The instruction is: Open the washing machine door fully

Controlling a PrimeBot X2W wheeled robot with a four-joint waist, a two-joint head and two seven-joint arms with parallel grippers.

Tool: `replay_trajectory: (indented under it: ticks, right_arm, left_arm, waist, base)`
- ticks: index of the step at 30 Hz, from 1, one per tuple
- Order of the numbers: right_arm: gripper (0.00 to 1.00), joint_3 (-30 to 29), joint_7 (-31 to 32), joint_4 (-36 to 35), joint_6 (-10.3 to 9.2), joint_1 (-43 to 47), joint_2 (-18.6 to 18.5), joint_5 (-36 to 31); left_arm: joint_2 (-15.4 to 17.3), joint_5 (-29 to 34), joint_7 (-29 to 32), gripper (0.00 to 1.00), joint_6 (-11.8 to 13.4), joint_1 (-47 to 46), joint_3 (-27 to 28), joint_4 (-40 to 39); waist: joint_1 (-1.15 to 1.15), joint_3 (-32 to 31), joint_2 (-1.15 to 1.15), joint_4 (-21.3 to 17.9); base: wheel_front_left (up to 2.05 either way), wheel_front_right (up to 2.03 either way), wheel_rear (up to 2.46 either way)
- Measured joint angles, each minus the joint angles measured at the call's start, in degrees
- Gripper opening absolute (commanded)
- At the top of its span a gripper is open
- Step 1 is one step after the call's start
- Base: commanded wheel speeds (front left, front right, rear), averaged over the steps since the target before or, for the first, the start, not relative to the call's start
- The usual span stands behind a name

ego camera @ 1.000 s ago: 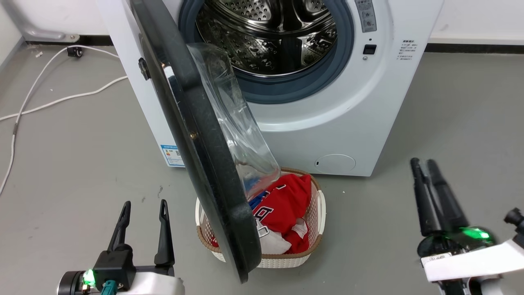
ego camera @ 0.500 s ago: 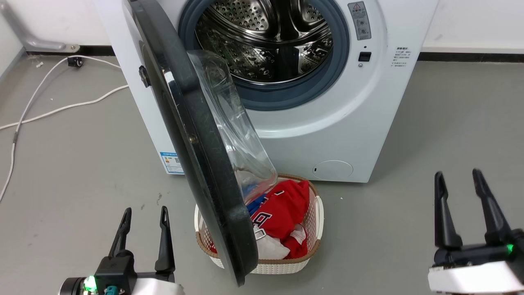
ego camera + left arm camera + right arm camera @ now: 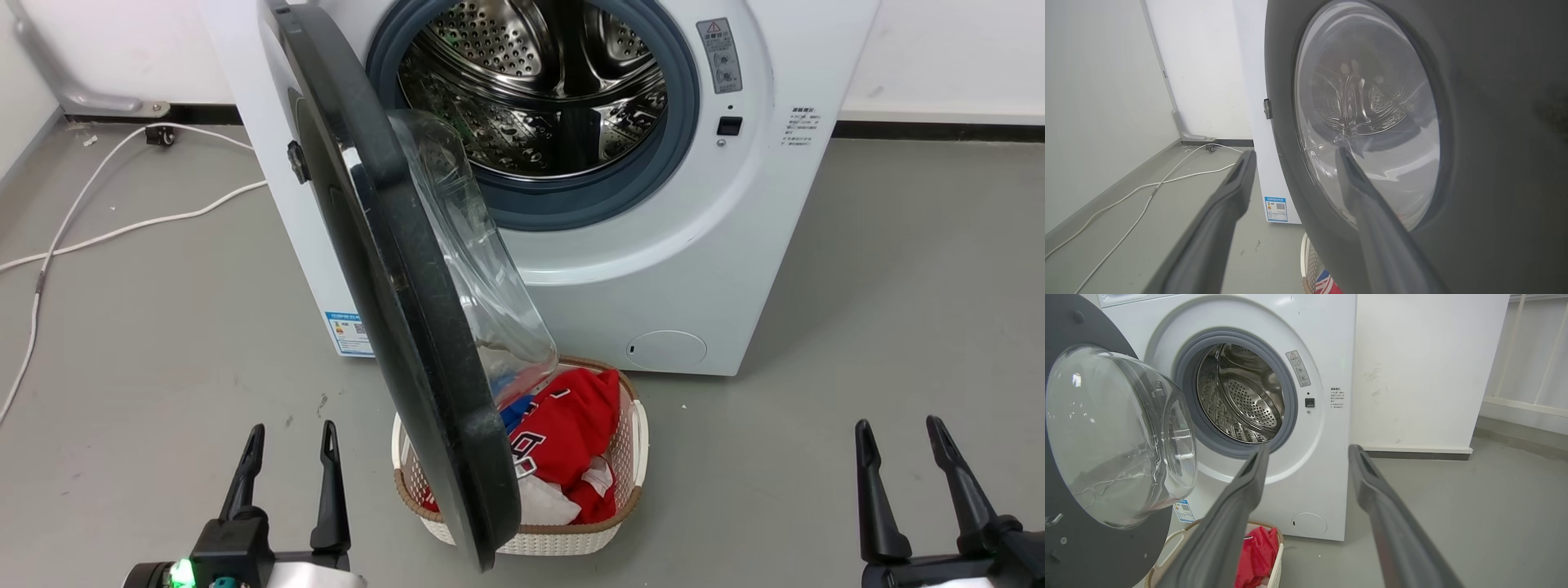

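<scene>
**Washing machine door** [image 3: 400, 278]: round black disc with a clear bulging glass bowl [image 3: 473, 269]. It is hinged at the left of the machine front and swung out towards the near side. The head view sees it almost edge-on, with the bowl facing right. Its lower edge crosses in front of the left part of the laundry basket. Neither gripper touches it.

**Washing machine** [image 3: 694, 245]: white front-loader standing at the far side against a white wall.
- The opening is uncovered, with the perforated steel drum [image 3: 539, 90] in plain sight inside a grey rubber ring [image 3: 571, 204].
- A blue label sticker [image 3: 347, 332] sits at lower left.
- A small round hatch [image 3: 667, 349] sits at lower right.

**Laundry basket** [image 3: 637, 445]: white lattice with a brown woven rim, on the grey floor just in front of the machine. It holds a red garment [image 3: 571, 420] along with white and blue cloth.

**White cable** [image 3: 122, 229]: lies loose across the floor at far left.

**Left gripper** [image 3: 292, 428]: near left, low in the head view. Its fingers point away, its jaws are apart and it holds nothing. It sits left of the door's outer face, and the left wrist view shows the gap between them.

**Right gripper** [image 3: 896, 423]: near right, well apart from both door and machine. Its jaws are spread and empty.
</scene>
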Motion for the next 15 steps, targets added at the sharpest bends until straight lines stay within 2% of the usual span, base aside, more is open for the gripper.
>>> replay_trajectory:
  ticks: [10, 13, 14, 15]
  right_arm:
    - [1.00, 0.3, 0.0, 0.1, 0.00, 0.8, 0.0, 1.1]
    - [1.00, 0.5, 0.0, 0.2, 0.00, 0.9, 0.0, 1.1]
    - [1.00, 0.5, 0.0, 0.2, 0.00, 0.9, 0.0, 1.2]
    - [1.00, 0.5, 0.0, 0.2, 0.00, 0.9, 0.0, 1.2]
  left_arm:
    - [0.0, -0.6, 0.0, 1.00, 0.4, 0.5, 0.2, 0.2]
    - [0.0, -0.7, 0.0, 0.05, 0.4, 0.6, 0.4, 0.3]
    - [0.0, -0.7, 0.0, 0.00, 0.5, 0.7, 0.6, 0.3]
    - [0.0, -0.8, 0.0, 0.00, 0.5, 0.8, 0.7, 0.3]
  waist:
    - [0.00, -0.4, 0.00, -0.3]
    - [0.00, -0.6, 0.00, -0.4]
    - [0.00, -0.6, 0.00, -0.4]
    - [0.00, -0.6, 0.00, -0.4]
  base:
    - [0.00, 0.00, 0.00]
    - [0.00, 0.00, 0.00]
    - [0.00, 0.00, 0.00]
    - [0.00, 0.00, 0.00]
